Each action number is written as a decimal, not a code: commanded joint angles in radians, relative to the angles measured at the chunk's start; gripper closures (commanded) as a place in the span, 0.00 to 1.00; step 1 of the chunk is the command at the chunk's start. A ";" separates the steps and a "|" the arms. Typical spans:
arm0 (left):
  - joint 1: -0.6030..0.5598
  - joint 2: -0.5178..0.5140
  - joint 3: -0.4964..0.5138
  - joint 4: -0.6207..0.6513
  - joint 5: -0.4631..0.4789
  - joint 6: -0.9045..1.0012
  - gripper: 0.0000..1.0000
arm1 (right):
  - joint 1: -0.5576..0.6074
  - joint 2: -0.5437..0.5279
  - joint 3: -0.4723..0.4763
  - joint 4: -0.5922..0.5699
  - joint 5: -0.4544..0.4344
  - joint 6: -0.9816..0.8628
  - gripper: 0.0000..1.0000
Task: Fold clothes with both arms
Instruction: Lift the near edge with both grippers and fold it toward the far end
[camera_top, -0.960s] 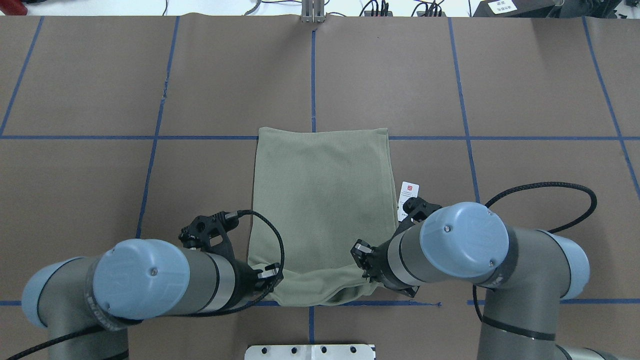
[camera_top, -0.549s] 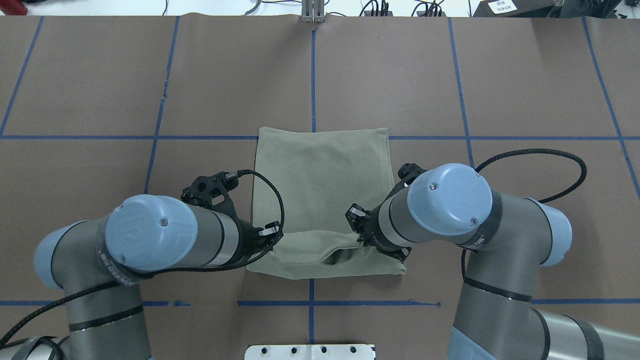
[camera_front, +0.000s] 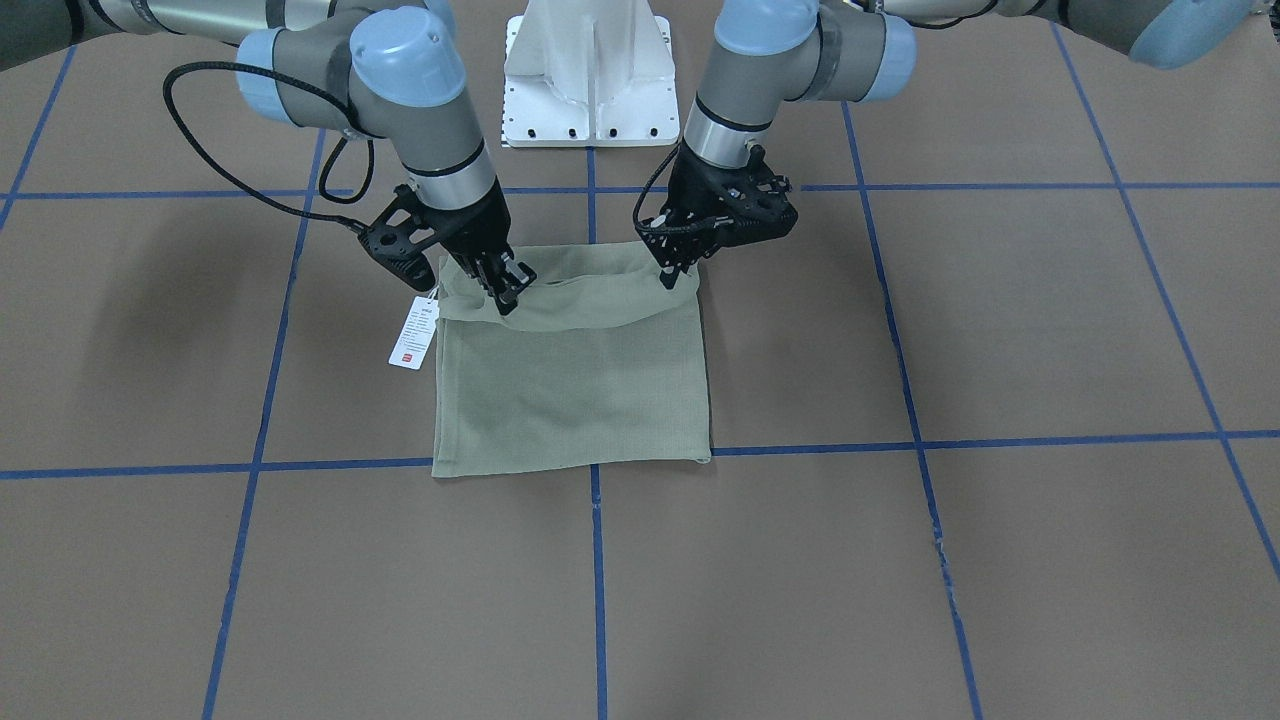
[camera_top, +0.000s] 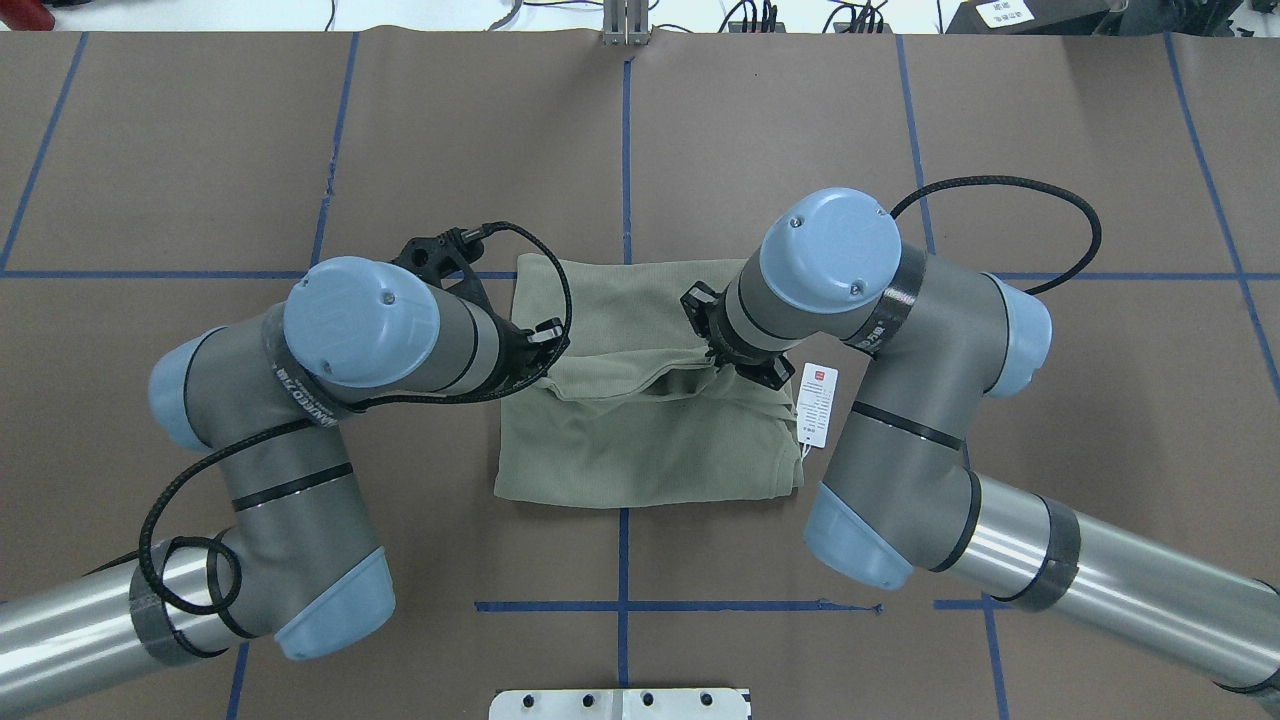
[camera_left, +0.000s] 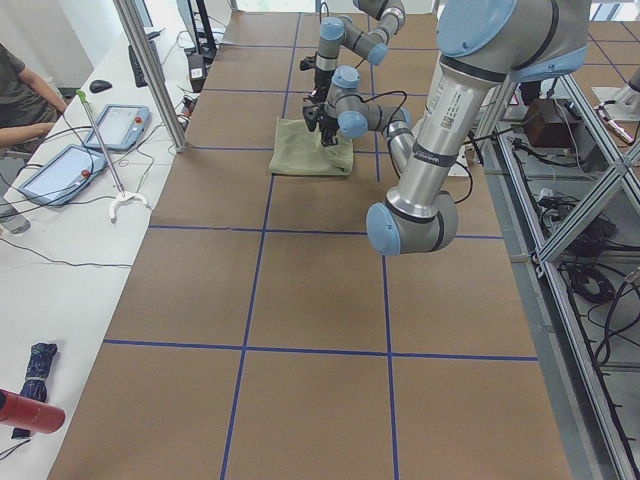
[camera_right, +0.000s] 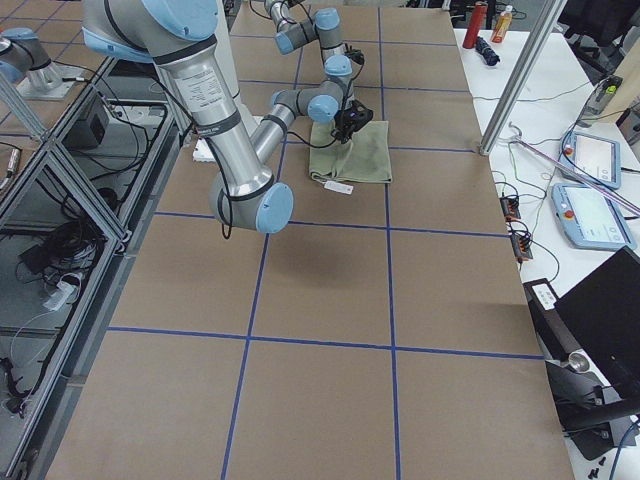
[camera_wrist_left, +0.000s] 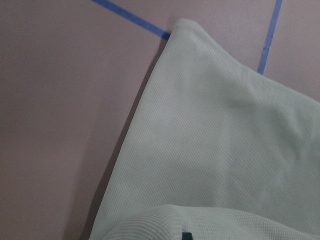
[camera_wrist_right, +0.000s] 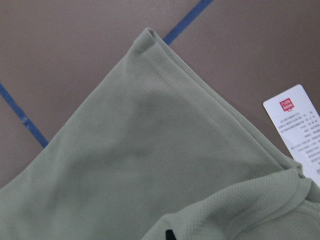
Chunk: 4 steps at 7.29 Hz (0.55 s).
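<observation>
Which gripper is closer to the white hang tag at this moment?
Right. The right gripper pinches the lifted edge of the shirt close to the hang tag; the left gripper pinches that edge at the opposite side.

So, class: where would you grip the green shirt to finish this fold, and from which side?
Grip the shirt by the two corners of its lifted edge, from above, one arm per side: it lies flat and that edge sags in the middle.

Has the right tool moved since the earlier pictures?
Yes. The right tool went forward, away from the near tape line, pulling the shirt edge along.
</observation>
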 joint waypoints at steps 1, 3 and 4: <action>-0.101 -0.108 0.218 -0.093 0.000 0.041 0.11 | 0.065 0.122 -0.236 0.072 0.004 -0.064 0.21; -0.230 -0.151 0.379 -0.117 -0.012 0.194 0.00 | 0.138 0.143 -0.305 0.094 0.050 -0.161 0.00; -0.264 -0.144 0.384 -0.116 -0.021 0.257 0.00 | 0.178 0.137 -0.320 0.104 0.131 -0.213 0.00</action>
